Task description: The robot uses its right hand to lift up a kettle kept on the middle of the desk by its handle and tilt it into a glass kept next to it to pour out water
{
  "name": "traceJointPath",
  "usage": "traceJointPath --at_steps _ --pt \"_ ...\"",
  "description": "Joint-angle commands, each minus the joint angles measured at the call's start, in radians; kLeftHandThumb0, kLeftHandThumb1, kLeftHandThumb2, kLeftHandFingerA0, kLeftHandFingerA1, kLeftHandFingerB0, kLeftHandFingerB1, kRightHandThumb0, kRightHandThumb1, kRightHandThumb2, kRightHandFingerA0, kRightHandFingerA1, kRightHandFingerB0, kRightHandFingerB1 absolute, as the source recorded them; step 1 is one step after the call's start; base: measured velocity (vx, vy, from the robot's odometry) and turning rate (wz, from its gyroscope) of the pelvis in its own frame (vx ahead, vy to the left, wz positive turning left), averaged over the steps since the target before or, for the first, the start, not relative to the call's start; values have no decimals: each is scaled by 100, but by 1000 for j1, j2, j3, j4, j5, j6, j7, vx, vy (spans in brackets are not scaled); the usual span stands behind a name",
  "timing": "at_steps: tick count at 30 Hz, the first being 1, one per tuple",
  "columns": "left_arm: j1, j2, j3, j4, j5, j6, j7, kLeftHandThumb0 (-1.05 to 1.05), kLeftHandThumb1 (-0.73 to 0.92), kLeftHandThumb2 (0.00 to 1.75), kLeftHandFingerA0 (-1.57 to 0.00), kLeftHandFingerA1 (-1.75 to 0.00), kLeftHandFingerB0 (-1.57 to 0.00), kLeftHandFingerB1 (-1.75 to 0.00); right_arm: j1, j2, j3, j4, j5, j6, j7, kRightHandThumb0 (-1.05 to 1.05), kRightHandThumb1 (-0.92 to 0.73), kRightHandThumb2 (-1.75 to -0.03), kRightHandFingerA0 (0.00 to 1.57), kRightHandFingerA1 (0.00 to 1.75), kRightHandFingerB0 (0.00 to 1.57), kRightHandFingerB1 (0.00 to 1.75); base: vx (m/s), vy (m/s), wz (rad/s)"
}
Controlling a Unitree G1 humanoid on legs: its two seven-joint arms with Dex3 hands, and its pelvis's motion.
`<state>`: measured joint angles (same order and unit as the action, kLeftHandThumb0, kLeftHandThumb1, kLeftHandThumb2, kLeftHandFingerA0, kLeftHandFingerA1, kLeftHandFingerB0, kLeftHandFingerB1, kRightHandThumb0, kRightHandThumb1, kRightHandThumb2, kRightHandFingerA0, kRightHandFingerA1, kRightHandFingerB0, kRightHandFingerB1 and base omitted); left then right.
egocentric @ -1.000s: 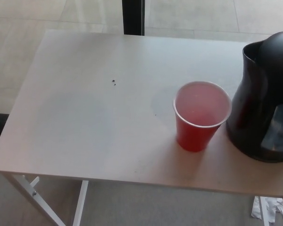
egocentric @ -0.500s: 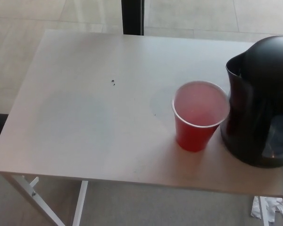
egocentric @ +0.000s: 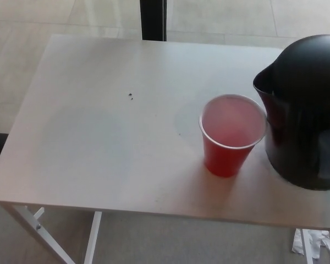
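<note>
On the white desk (egocentric: 99,137): red plastic cup (egocentric: 231,137), black kettle (egocentric: 305,110) just right of it.
Spout faces cup; both robot hands out of frame, state unknown.

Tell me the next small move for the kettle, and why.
Probably tip the kettle further left, so its spout comes over the red cup. The spout sits beside the cup's rim, not above its opening, and no water is falling. No robot hand shows in the head view.
</note>
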<state>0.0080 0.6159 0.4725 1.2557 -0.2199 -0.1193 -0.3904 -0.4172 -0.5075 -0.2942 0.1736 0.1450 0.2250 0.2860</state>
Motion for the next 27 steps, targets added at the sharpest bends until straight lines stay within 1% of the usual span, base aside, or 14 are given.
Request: traceJointPath --at_steps 1,13,14,15,16,17,18,19,20,22,24,25,26,27 --pt "-2 23 6 0 -9 6 4 -84 78 117 -43 -64 -31 -60 -62 -37 5 -72 21 64 21 -7 -39 -140 96 175 80 170 0 0 0" --pt "-6 27 0 -3 -3 -1 3 -87 92 76 -45 -59 -30 -54 -113 -54 104 -218 -64 120 25 -12 -40 -139 100 175 80 169 0 0 0" --pt "-7 29 2 -3 -5 0 2 -87 92 77 -45 -59 -30 -55 -118 -53 112 -222 -69 121 22 -12 -40 -138 102 175 88 162 0 0 0" --pt "-10 29 8 -3 -12 9 -4 -88 81 118 -45 -65 -29 -60 -124 -51 113 -225 -64 138 24 -18 -46 -121 130 146 111 133 0 0 0" --pt "-11 30 8 -3 -12 7 -3 -86 92 76 -46 -59 -30 -54 -132 -55 120 -224 -67 154 29 -17 -48 -116 130 144 111 131 0 0 0" --pt "-10 31 8 -7 -11 9 -5 -84 80 118 -44 -64 -30 -60 -139 -53 123 -215 -64 137 38 -15 -47 -117 133 145 112 131 0 0 0" --pt "-11 32 8 -8 -11 9 -5 -84 80 118 -44 -64 -30 -60 -139 -53 123 -216 -64 139 38 -15 -47 -117 133 145 112 131 0 0 0" --pt "-10 31 7 -9 -9 2 -3 -85 92 78 -45 -59 -30 -54 -148 -63 137 -204 -74 125 54 -13 -48 -119 133 145 113 132 0 0 0" --pt "-10 32 7 -9 -9 4 -5 -85 92 78 -45 -59 -31 -54 -153 -71 152 -199 -94 113 55 -10 -42 -137 104 175 91 160 0 0 0" --pt "-12 34 3 -11 -6 6 -3 -85 92 78 -46 -58 -31 -53 -156 -86 169 -193 -112 104 63 -8 -40 -144 102 175 87 163 0 0 0" --pt "-14 32 6 -12 -10 2 -7 -84 79 118 -45 -65 -30 -60 -160 -116 198 -192 -149 120 70 -12 -43 -143 101 175 87 156 0 0 0" --pt "-20 33 9 -6 -12 9 -3 -86 92 77 -45 -59 -30 -54 -165 -139 228 -194 -185 156 67 -10 -41 -137 97 174 88 157 0 0 0" --pt "-22 33 7 -6 -9 9 -3 -86 92 77 -45 -58 -31 -54 -160 -151 235 -176 -192 123 71 -9 -38 -139 95 175 87 156 0 0 0" --pt "-22 34 8 -8 -10 10 -6 -85 80 118 -44 -64 -30 -60 -158 -157 239 -172 -198 118 71 -11 -38 -136 95 172 86 156 0 0 0"
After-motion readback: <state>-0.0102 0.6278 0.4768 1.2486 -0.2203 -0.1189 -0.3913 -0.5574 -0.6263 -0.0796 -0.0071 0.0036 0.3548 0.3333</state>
